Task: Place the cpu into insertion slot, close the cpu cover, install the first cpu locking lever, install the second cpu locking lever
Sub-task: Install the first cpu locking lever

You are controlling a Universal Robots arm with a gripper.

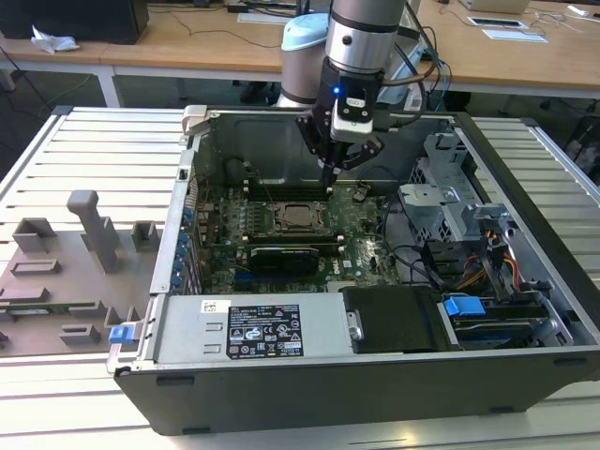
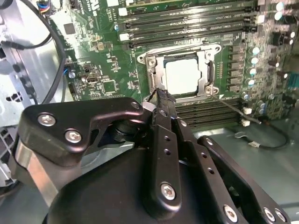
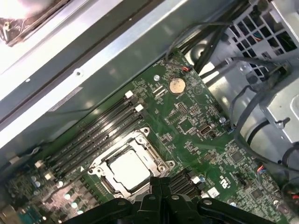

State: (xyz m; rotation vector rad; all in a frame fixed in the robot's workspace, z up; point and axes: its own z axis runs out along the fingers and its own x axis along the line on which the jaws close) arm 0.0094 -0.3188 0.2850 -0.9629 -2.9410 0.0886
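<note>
- The end effector (image 2: pixel 159 95) is hovering with its fingers pinched together, gripping nothing.
- One cpu (image 2: pixel 182 77) is sitting in the one insertion slot (image 2: pixel 148 63), just beyond the tips.
- One cpu cover (image 2: pixel 205 70) is lying flat around it.
- One locking lever (image 2: pixel 238 112) is sticking out beside the tips, seemingly unlatched; I cannot make out a second.

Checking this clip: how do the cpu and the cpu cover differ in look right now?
The cpu is a solid pale square plate; the cover is an open frame with a large cut-out centre. The cover is the larger one and rings the cpu, which shows through the cut-out. Both are square, metallic and lie flat.
</note>
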